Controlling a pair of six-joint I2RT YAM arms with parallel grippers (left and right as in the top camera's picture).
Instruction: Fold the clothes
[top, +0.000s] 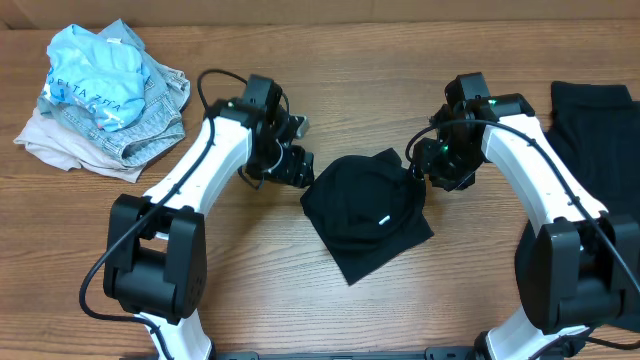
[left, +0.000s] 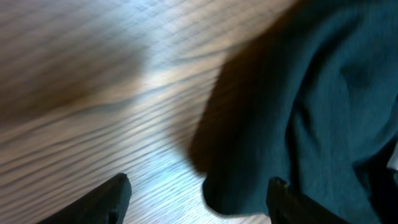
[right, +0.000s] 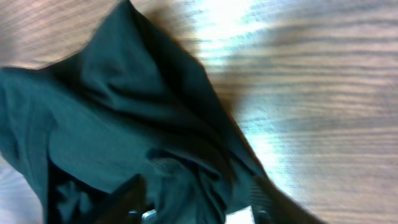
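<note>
Left wrist: your left gripper (left: 199, 186) gapes at the edge of the black T-shirt (left: 323, 112), right gripper (top: 420, 176) hold unreadable; a one-sided pull could bunch it.

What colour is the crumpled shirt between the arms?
Black soft-fabric T-shirt; clearest in the overhead view.

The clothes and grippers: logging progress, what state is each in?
black T-shirt: crumpled heap, unfolded
black garment at the right edge: flat, seemingly folded
light-coloured clothes pile: crumpled
left gripper: open, beside the T-shirt
right gripper: astride T-shirt fabric, grip unclear
</note>
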